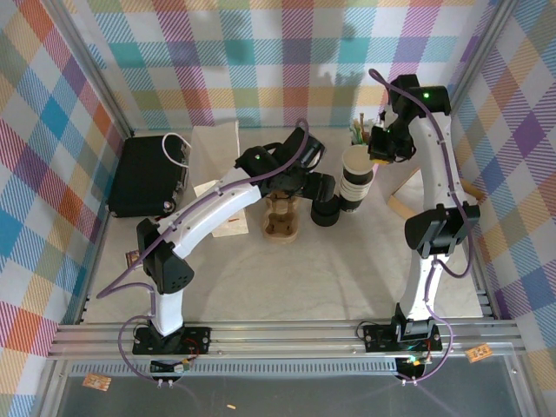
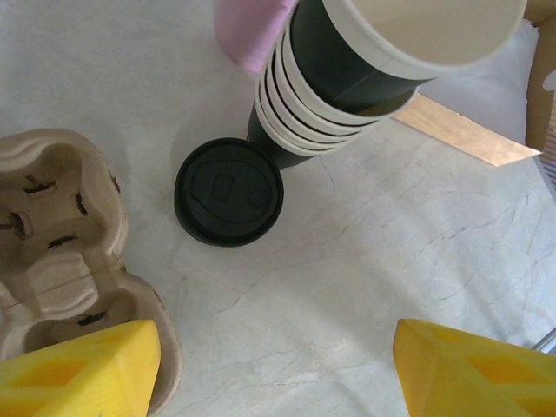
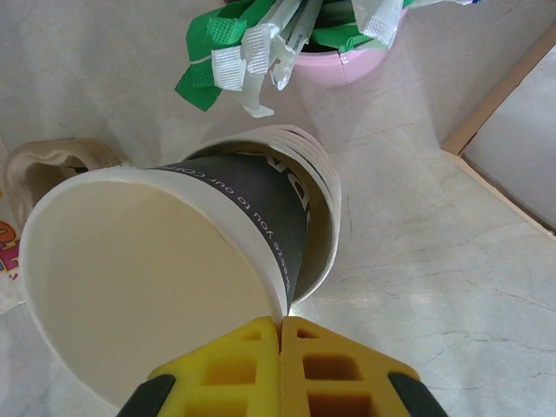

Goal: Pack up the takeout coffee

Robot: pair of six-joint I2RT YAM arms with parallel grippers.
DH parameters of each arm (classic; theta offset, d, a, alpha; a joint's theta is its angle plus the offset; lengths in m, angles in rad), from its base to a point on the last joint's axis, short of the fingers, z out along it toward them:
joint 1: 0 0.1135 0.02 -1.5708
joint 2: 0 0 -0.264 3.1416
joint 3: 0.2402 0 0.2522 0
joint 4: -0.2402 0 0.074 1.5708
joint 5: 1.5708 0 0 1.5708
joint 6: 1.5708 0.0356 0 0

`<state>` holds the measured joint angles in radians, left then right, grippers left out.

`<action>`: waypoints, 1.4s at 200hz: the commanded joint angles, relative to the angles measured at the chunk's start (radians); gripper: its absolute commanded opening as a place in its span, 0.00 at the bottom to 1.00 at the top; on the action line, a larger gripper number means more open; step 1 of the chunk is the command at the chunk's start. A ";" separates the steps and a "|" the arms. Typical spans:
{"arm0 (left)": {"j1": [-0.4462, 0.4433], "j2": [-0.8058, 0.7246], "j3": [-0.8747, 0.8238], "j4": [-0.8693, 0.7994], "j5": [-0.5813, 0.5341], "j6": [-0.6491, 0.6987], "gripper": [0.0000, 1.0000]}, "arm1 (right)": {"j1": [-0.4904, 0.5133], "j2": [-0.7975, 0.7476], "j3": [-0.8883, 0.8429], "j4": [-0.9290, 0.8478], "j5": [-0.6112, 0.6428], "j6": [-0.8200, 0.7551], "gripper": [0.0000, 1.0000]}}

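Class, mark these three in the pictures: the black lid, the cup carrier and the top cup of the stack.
lid (image 2: 228, 192), left wrist view, centre of its top.
carrier (image 2: 69, 282), left wrist view, ridge between two cells.
top cup (image 3: 139, 278), right wrist view, its pale inside.

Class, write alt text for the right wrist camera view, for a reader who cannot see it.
The right gripper, its yellow fingers pressed together, pinches the rim of the top cup, empty and lidless, tilted out of a stack of cups on a pale table. Behind stands a pink pot of green-and-white wrapped sticks.
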<state>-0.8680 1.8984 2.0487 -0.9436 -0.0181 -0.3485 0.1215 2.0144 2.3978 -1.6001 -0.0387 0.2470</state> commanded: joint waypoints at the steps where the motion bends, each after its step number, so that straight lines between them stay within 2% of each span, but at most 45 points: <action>1: -0.003 -0.053 0.035 -0.014 -0.020 -0.008 0.71 | -0.002 -0.058 0.024 -0.037 -0.024 0.011 0.00; 68: -0.004 -0.093 0.053 -0.011 -0.053 -0.013 0.71 | -0.002 -0.122 0.035 -0.031 -0.073 0.059 0.00; 117: -0.003 -0.118 0.068 -0.018 -0.080 -0.008 0.70 | -0.002 -0.163 0.123 -0.107 -0.099 0.076 0.00; 154: -0.003 -0.135 0.088 -0.049 -0.110 -0.008 0.69 | 0.018 -0.216 0.118 -0.185 -0.147 0.085 0.00; 195: -0.003 -0.169 0.090 -0.090 -0.138 -0.011 0.68 | 0.091 -0.358 -0.099 -0.177 -0.141 0.090 0.00; 232: -0.004 -0.202 0.071 -0.141 -0.168 -0.034 0.67 | 0.192 -0.532 -0.416 -0.077 -0.119 0.119 0.00; 280: -0.003 -0.324 -0.134 -0.122 -0.188 -0.120 0.66 | 0.354 -0.691 -0.797 0.112 -0.128 0.171 0.00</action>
<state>-0.8680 1.6485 2.0117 -1.0454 -0.1829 -0.4038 0.4191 1.3830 1.7233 -1.5803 -0.1558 0.3683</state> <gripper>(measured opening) 0.662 0.060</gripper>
